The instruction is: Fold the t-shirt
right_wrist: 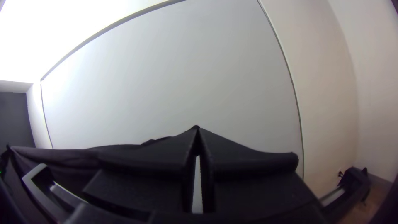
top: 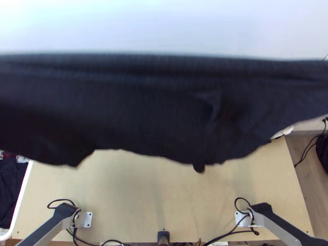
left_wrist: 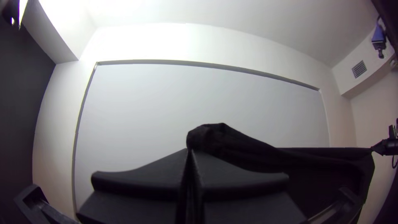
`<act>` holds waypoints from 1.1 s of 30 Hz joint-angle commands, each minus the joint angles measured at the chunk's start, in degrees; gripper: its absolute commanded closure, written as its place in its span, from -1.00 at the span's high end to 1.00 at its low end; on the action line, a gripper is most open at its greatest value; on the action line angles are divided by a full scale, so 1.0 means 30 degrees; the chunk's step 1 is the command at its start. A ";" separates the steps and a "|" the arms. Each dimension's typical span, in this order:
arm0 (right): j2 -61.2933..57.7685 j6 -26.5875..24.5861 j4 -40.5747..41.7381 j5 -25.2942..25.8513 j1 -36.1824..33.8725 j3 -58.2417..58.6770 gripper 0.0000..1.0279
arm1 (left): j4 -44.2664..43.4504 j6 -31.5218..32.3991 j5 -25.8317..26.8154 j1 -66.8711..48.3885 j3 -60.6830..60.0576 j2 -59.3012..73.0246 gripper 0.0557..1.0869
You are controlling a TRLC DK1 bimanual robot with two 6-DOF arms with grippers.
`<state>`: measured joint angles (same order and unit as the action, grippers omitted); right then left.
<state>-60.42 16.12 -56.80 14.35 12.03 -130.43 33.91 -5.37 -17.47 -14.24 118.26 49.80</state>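
Black t-shirt [top: 143,115] strung up over the table [top: 164,197], ends cut off in top view.
Left to right above the table, we see: left gripper [left_wrist: 189,151] clamped on cloth; mid-span hiding the table's far part, folds unclear to us; right gripper [right_wrist: 197,127] clamped on cloth too.

V. bright, glare on ceiling [left_wrist: 137,10]; wrist pics warped nr edges.

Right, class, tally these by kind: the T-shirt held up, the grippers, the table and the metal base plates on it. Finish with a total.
T-shirt: 1
Grippers: 2
Table: 1
Base plates: 2
Total: 6
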 commanded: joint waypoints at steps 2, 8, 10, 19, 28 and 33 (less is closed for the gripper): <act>0.2446 -0.0363 -0.2601 -0.0213 -0.0437 0.1407 -0.95 | 0.4048 0.1818 0.5561 0.5098 -0.0747 -0.2509 -0.93; 0.2944 0.0223 -0.2455 -0.0974 -0.0378 0.4688 -0.95 | 0.3931 0.4894 1.1040 0.9961 -0.3765 -0.2977 -0.93; 0.3061 0.0516 -0.1810 -0.1297 -0.0114 0.6299 -0.95 | 0.3550 0.5773 1.2592 1.1426 -0.5259 -0.2977 -0.93; 0.2856 0.1248 0.3844 -0.1765 0.1585 1.5088 -0.95 | 0.0444 0.6505 1.3178 1.1719 -1.3843 -0.2655 -0.93; 0.0219 0.1336 0.9293 -0.2381 0.1116 2.0215 -0.95 | -0.4038 0.5832 0.8901 0.7178 -2.1050 -0.1952 -0.93; -0.2212 0.1687 1.1842 -0.2849 0.0237 2.1651 -0.95 | -0.7290 0.5744 0.7055 0.4776 -2.3511 0.0011 -0.93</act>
<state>-59.44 20.34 -31.05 7.29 14.96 -73.36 22.81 12.40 10.98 9.23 59.33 44.49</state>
